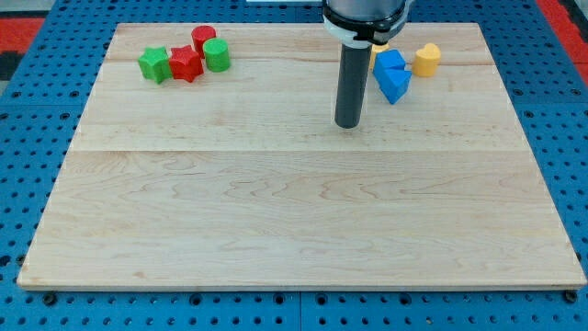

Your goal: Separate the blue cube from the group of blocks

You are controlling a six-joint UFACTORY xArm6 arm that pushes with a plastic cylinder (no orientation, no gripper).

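Note:
The blue cube (390, 62) sits near the view's top right, touching a second blue block (395, 85) just below it. A yellow block (426, 60) stands a little to its right, and another yellow block (377, 57) peeks out to its left, mostly hidden behind the rod. My tip (347, 124) rests on the board below and to the left of the blue blocks, apart from them.
At the view's top left a group sits together: a green star-like block (154, 64), a red star-like block (186, 63), a red cylinder (203, 39) and a green cylinder (217, 55). The wooden board (294, 221) lies on a blue pegboard.

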